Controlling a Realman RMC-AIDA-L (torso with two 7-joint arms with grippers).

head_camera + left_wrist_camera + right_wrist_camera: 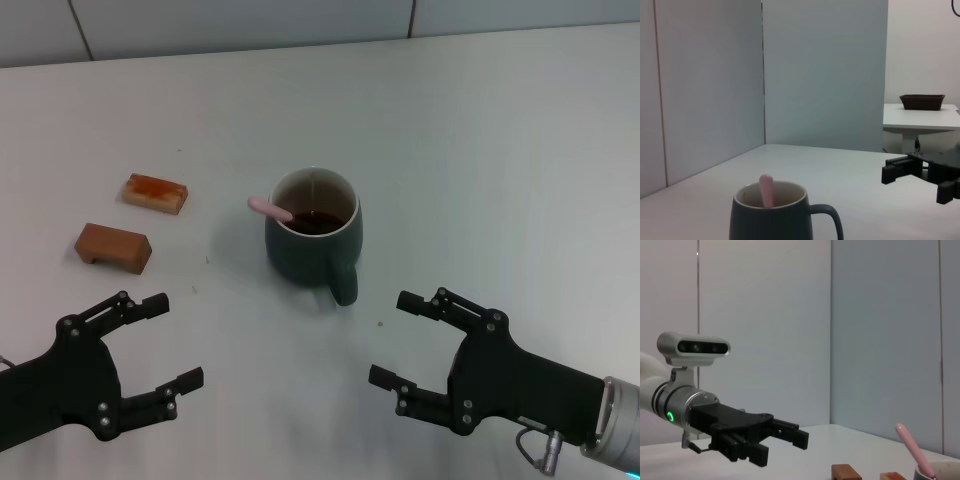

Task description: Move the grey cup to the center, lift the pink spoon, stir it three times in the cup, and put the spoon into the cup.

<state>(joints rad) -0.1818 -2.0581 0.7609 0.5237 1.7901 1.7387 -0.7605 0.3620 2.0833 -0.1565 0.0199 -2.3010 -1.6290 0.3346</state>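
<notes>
Mug point(312, 240) stood mid-table point(500, 150), pink spoon point(270, 208) leaning inside, its bowl hidden under dark liquid; no readable markings. Left gripper point(160, 340) and right gripper point(390, 338) sat near the table's front edge, fingers spread, empty.

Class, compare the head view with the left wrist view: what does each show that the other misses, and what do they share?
Of the two, only the head view shows the left gripper, open, the two wooden blocks and the dark liquid in the grey cup. Only the left wrist view shows a second table bearing a dark basket. Both show the cup, the pink spoon standing in it, and the open right gripper.
</notes>
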